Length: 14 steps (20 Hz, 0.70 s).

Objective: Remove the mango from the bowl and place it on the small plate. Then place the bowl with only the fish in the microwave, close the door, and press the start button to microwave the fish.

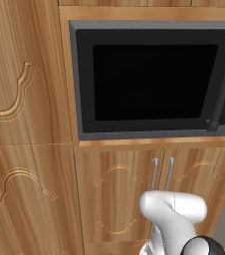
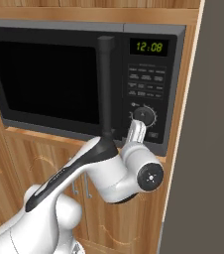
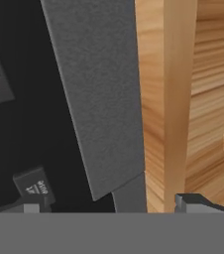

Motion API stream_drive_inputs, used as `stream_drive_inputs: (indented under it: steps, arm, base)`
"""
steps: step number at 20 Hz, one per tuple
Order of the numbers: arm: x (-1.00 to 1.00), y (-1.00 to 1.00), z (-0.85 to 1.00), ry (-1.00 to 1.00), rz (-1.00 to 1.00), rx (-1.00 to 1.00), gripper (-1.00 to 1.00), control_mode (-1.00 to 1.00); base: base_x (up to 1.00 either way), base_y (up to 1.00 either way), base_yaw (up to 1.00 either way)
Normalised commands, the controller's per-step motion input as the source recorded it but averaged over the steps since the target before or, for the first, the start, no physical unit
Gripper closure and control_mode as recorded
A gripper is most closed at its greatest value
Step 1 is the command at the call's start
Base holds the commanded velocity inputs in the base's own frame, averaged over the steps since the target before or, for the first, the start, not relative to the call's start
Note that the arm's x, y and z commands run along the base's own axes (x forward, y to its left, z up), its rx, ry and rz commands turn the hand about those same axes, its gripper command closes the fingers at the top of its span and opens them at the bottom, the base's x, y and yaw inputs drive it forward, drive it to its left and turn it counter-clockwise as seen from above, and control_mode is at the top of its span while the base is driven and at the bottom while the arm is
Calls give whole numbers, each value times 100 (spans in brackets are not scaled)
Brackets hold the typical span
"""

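Warm wooden cabinets [image 1: 30, 124] fill the frame ahead of me, their doors carved with curved grooves. Two slim metal handles [image 1: 162, 173] sit lower centre. A plain grey wall [image 2: 208, 149] runs down the right edge.

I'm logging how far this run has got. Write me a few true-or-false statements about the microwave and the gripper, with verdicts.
1. The door of the microwave is shut. True.
2. The clock reads 3:45. False: it reads 12:08.
3. The gripper is at the control panel, by the round dial. True.
4. The gripper is on the door's handle. False: it is right of the handle, at the panel.
5. The cabinet doors under the microwave hang open. False: they are closed.
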Motion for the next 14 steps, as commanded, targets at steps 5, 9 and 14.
stream_drive_inputs:
  steps: [5,9,14]
  arm:
    - [30,-2,-12,5,0,0,-100,-100]
    - [32,-1,-13,4,0,0,-100,-100]
    - [59,0,-16,6,-2,0,-100,-100]
  base:
    - [0,0,0]
    - [0,0,0]
    - [0,0,0]
